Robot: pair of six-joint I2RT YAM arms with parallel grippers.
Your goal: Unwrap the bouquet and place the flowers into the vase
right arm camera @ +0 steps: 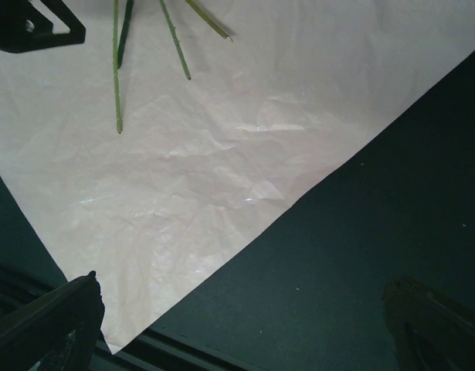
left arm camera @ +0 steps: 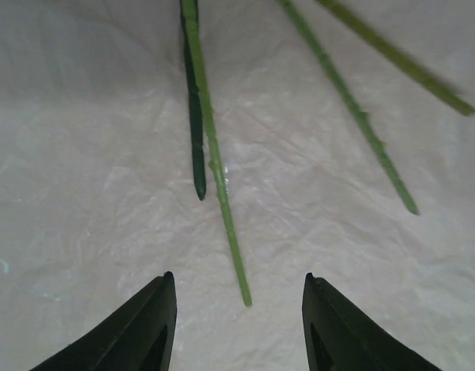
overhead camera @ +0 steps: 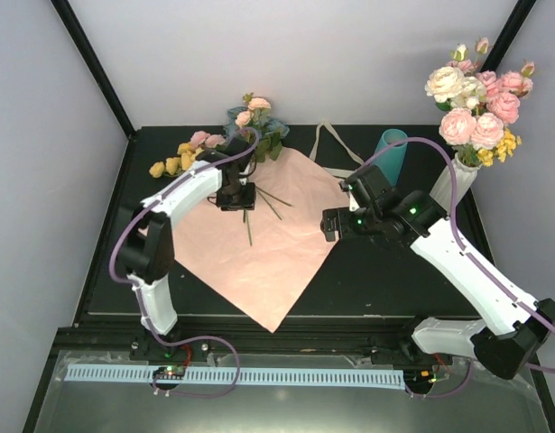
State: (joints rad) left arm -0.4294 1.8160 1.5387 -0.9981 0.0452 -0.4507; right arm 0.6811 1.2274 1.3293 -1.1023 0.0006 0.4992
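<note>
Nearest the left wrist lens, the left gripper point(left arm camera: 239, 277) stands spread and empty just over the pink paper point(left arm camera: 106, 154). 1 stem point(left arm camera: 225, 224) ends between its jaws, and 3 others lie beside it or fan away rightward. The flowers point(overhead camera: 252, 119) lie unwrapped, heads beyond the sheet's far-left edge, stems on it. Further right, the right gripper point(right arm camera: 241, 290) hangs fully spread, holding nothing, over the sheet's right edge. The vase point(overhead camera: 392, 153) stands upright behind it. Risk: closing here likely captures only 1 stem, or pinches paper and drags the sheet. The right arm point(overhead camera: 457, 253) also obstructs the path to the vase.
</note>
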